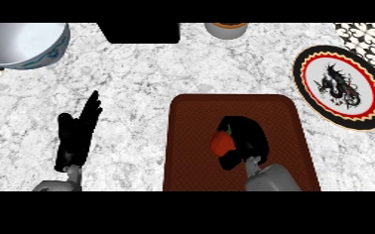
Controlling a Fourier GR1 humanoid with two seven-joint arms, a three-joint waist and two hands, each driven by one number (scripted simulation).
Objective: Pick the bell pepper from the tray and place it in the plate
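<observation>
A red bell pepper (pixel 221 143) lies on the dark red-brown tray (pixel 198 114) at the lower middle of the counter. My right hand (pixel 247 138) is curled round the pepper from its right side and hides most of it. The plate (pixel 338 87), white with a black dragon and a red and black rim, lies at the right edge, beyond the tray's far right corner. My left hand (pixel 77 134) rests open on the counter at the lower left, fingers straight and pointing away, well apart from the tray.
A large white bowl (pixel 29 43) with blue trim stands at the far left. A black block (pixel 139 32) sits at the far middle, a small grey cup (pixel 227 29) beside it. A patterned black and white surface (pixel 359 34) shows at the far right corner.
</observation>
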